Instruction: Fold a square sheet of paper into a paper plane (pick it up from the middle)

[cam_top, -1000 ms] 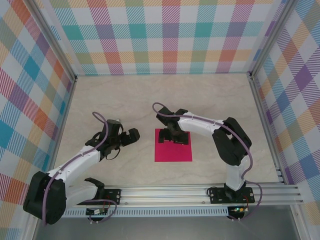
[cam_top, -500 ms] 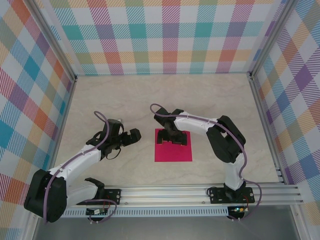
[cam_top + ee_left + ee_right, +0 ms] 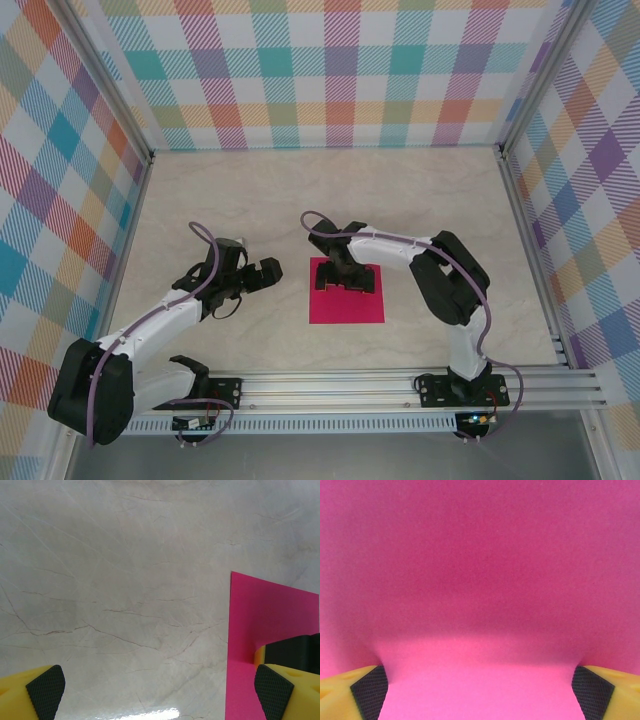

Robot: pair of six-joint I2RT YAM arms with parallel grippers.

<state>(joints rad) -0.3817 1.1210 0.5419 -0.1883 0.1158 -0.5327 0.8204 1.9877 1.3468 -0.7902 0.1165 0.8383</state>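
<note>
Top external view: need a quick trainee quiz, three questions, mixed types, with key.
1. Fill in: the left gripper, over bare table to the left of the square sheet of paper, has its jaws ____.
2. Which gripper is down on the sheet's far part? A: left gripper. B: right gripper. C: both.
3. True or false: the sheet is already folded into a dart.
Key: 1 open; 2 B; 3 false.
</note>
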